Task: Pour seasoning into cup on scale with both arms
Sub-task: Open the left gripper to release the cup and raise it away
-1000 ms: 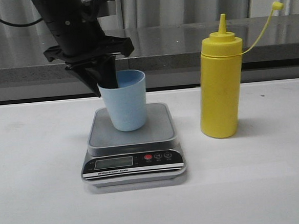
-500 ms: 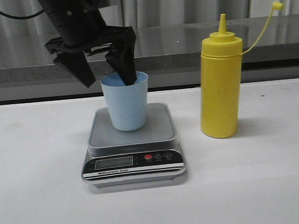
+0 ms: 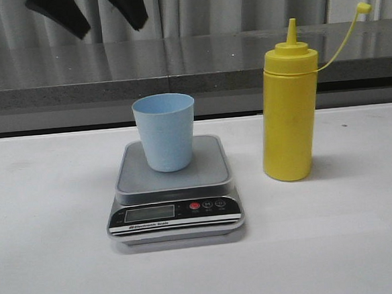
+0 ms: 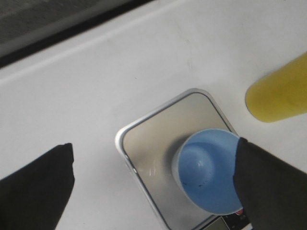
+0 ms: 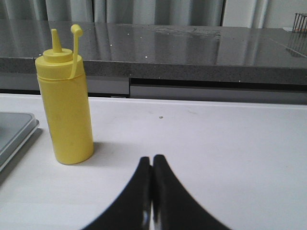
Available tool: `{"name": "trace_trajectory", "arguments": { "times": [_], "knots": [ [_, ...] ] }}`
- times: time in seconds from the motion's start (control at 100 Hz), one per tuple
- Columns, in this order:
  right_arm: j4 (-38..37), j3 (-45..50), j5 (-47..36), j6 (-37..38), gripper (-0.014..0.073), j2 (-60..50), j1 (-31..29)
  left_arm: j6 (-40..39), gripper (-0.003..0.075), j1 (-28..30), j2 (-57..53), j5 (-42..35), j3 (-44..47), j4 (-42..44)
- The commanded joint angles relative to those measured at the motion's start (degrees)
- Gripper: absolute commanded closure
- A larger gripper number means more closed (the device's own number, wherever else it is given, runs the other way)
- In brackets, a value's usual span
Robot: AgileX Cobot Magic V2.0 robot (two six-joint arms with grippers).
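cup (image 3: 165,131) stands upright on the scale (image 3: 173,189) platform near mid-table, directly under the left tool (image 3: 87,12), which hangs high above it with fingers (image 4: 33,189) spread wide and nothing held. seasoning bottle (image 3: 288,110) stands upright on the table (image 3: 337,238) just right of the scale, not touching it, cap off the nozzle on its tether. right tool (image 5: 152,191) sits high over bare table right of the bottle, fingers pressed together, empty; open white surface around scale and bottle.

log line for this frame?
cup: upright on scale | seasoning bottle: untouched | left hand: open, above cup | right hand: shut, empty
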Motion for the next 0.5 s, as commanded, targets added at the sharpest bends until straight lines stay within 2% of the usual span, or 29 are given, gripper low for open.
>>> {"name": "trace_trajectory", "arguments": {
  "times": [0.0,0.22,0.49],
  "knots": [
    [-0.04,-1.2,-4.73,-0.24,0.0662,-1.13,-0.38,-0.74,0.0082,2.38,-5.96,-3.77,-0.09,-0.9],
    [-0.04,-1.2,-4.73,-0.24,0.0662,-1.13,-0.38,-0.74,0.0082,9.17,-16.29,-9.09,11.14,-0.9],
    [-0.04,-1.2,-4.73,-0.24,0.0662,-1.13,-0.38,-0.74,0.0081,14.78,-34.45,-23.41,32.52,-0.9]
  ]
}}
